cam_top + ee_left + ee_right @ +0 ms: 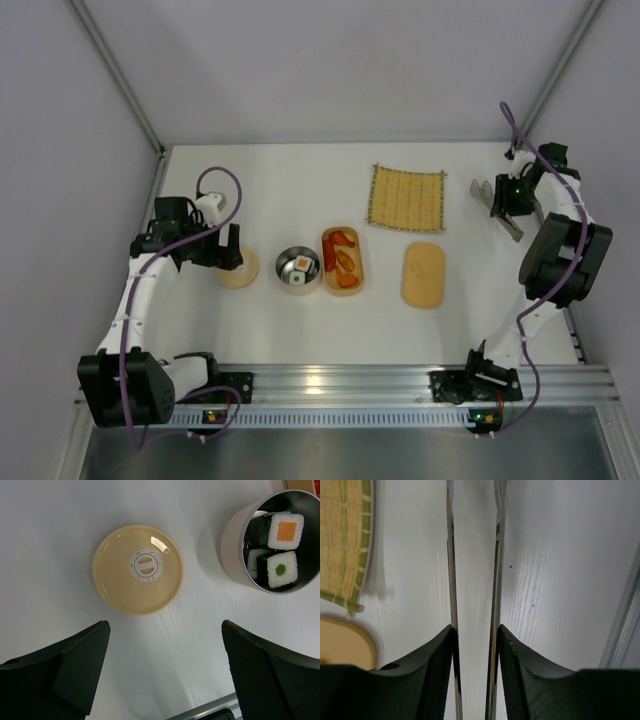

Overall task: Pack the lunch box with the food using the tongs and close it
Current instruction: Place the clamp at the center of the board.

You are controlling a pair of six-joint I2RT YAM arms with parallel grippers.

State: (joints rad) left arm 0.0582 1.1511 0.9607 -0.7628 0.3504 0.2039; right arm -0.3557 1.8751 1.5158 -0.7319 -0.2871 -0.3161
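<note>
**Right jaws pinching the tongs (498, 570), left jaws wide open**

Tongs sit between the right jaws at the table's (290, 185) far right, well apart from the lunch box (324, 262). Thin, slick, springy metal I'd guess, so hold mid-arm and squeeze gently.

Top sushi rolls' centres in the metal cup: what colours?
Orange roll, green roll; left wrist view.

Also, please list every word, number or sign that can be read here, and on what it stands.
Round beige lid, centre dial: tiny numbers around its ring, too small to read surely.
No other text is readable in any view.
</note>
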